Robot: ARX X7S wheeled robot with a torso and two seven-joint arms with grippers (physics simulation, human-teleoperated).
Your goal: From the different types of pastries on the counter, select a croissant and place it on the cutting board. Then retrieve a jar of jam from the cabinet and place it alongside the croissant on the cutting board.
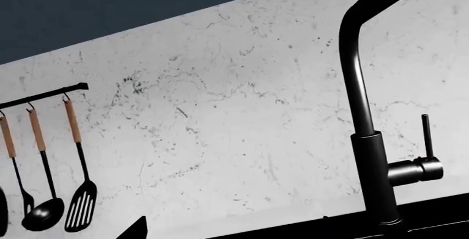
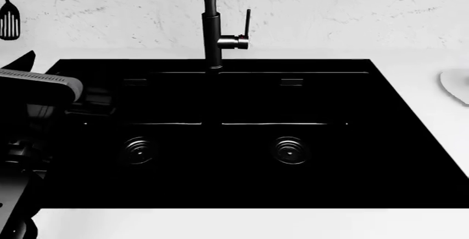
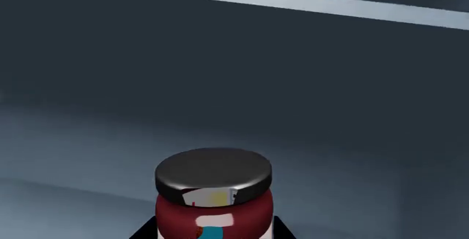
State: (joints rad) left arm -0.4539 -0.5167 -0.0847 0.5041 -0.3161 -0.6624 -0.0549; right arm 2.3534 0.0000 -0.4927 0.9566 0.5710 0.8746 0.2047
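Head view, near to far: white table (image 2: pixel 219 222) front edge; black double-bowl sink (image 2: pixel 219 134) with two round drains; black faucet (image 2: pixel 212 24) rising at its rear rim; marbled wall behind. The left arm (image 2: pixel 37 85) intrudes over the sink's left side, its hand visible, but its state cannot be told. A slotted spatula (image 2: pixel 9 22) hangs on the wall. A white plate (image 2: pixel 458 85) edge shows at far right.

Right wrist view: the jar of jam (image 3: pixel 214 200) sits between dark jaw parts of the right hand, against blue-grey cabinet panels (image 3: pixel 234 74); grip contact cannot be told.
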